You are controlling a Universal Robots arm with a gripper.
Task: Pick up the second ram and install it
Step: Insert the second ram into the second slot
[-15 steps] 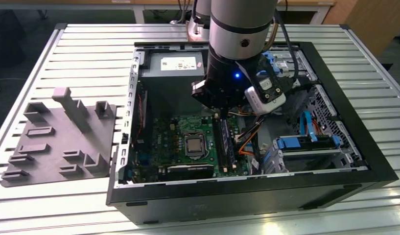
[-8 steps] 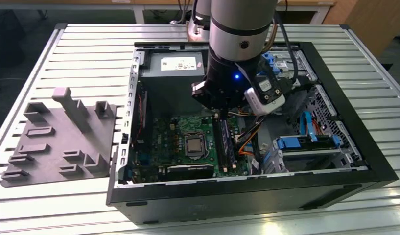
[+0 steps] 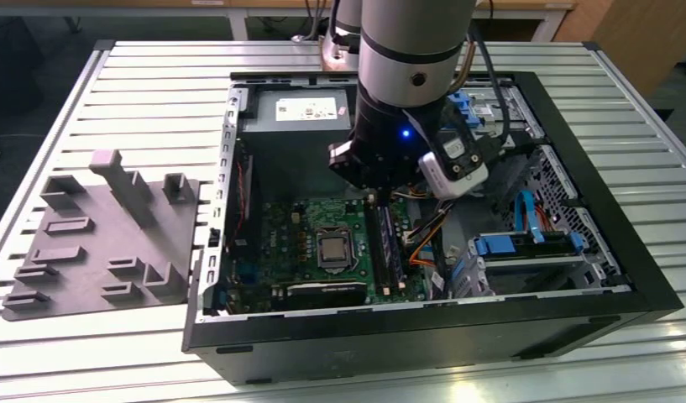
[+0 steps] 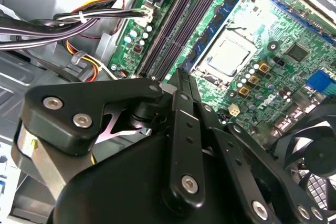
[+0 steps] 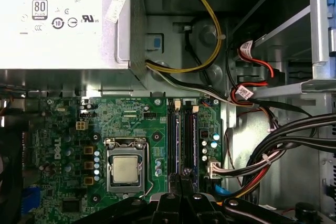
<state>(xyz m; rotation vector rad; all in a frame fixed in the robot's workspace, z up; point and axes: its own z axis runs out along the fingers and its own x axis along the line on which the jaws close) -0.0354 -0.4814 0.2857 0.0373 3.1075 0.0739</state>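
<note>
My gripper (image 3: pixel 374 200) reaches down into the open computer case (image 3: pixel 432 323), over the green motherboard (image 3: pixel 286 227). Its fingertips are pressed together with no gap. They sit at one end of the memory slots (image 5: pixel 181 140), to the exterior view's right of the processor socket (image 3: pixel 335 249). In the second wrist view the gripper (image 4: pixel 179 74) points at those slots (image 4: pixel 176 24). Dark slim sticks stand upright in the slots (image 3: pixel 385 248). I cannot tell which of them is the second ram, and nothing shows between the fingers. In the first wrist view the gripper (image 5: pixel 181 179) touches the slots' near end.
A grey foam holder (image 3: pixel 107 235) lies on the slatted table at the exterior view's left. The power supply (image 3: pixel 298 109) fills the case's far left part. Cable bundles (image 5: pixel 273 145) and blue drive-bay clips (image 3: pixel 505 245) crowd the side beyond the slots. A fan (image 4: pixel 315 156) sits near the processor.
</note>
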